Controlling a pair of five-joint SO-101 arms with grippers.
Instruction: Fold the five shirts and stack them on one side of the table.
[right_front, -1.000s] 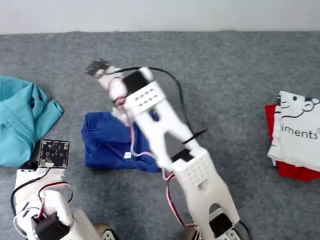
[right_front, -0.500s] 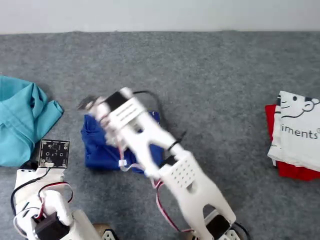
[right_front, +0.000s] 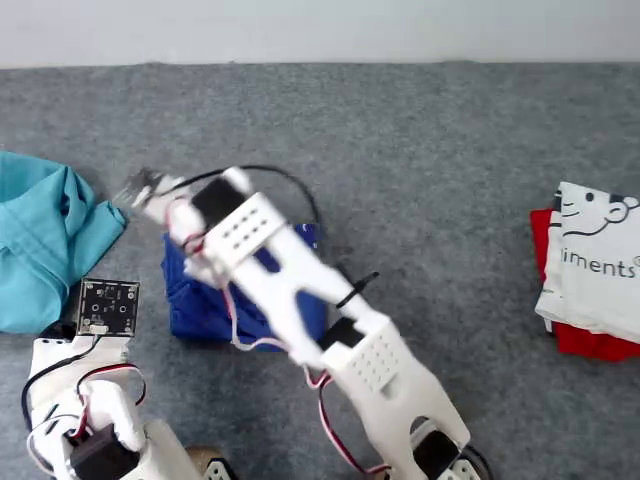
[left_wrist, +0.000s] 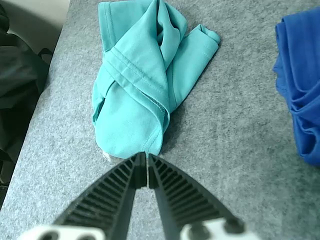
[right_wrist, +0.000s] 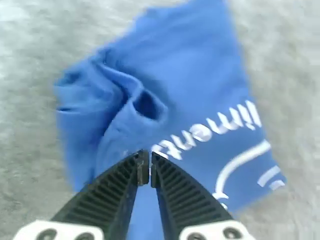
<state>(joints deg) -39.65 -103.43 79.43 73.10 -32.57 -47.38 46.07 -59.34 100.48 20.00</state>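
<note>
R gripper seen w/ jaws shut tip to tip, nothing held, over crumpled blue shirt, centre-left in high view. L gripper likewise closed, empty, near hem of bunched teal shirt at left edge. White printed shirt stacked on red shirt, right edge. Grey table beneath.

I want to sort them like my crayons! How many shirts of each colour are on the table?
teal shirt: 1
blue shirt: 1
white shirt: 1
red shirt: 1
Total: 4 shirts in view
</note>
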